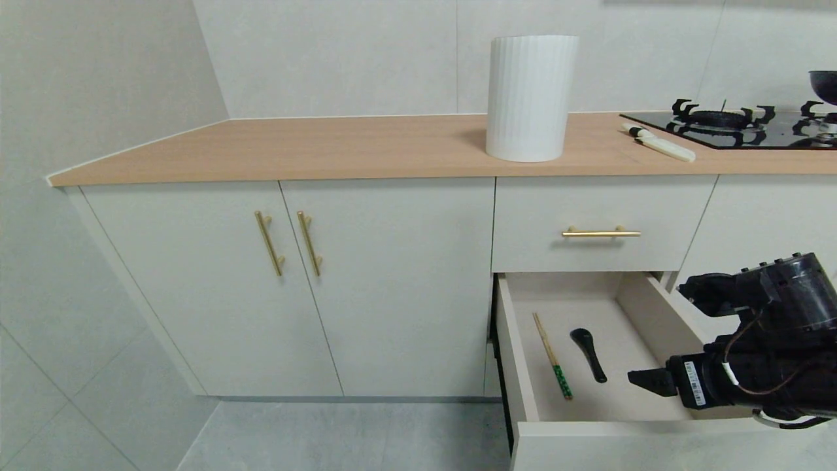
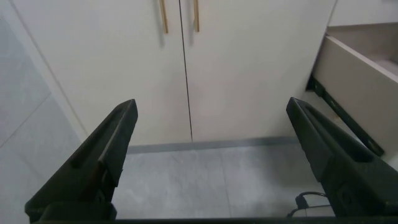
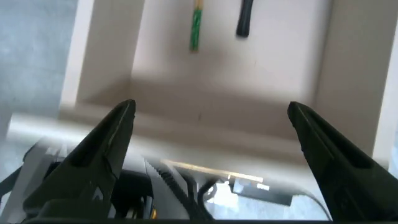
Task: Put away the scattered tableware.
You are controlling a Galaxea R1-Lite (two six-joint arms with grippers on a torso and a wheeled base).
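Right gripper (image 3: 211, 115) hangs wide open, empty, just over the front edge of the pulled-out drawer (image 1: 523, 366). Left gripper (image 2: 211, 109) is open too, low by the cabinet doors (image 1: 288, 288). Chopsticks (image 1: 552, 356) and black spoon (image 1: 588, 354) lie inside. My worry: going up for the white utensil (image 1: 657, 142) on the counter (image 1: 327, 147), the arm could clip the upper drawer's handle (image 1: 600, 233).

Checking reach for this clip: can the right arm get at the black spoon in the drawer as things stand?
Probably yes. The drawer is open, the black spoon lies uncovered beside the chopsticks, and the open right gripper hangs by the drawer's front with nothing between.
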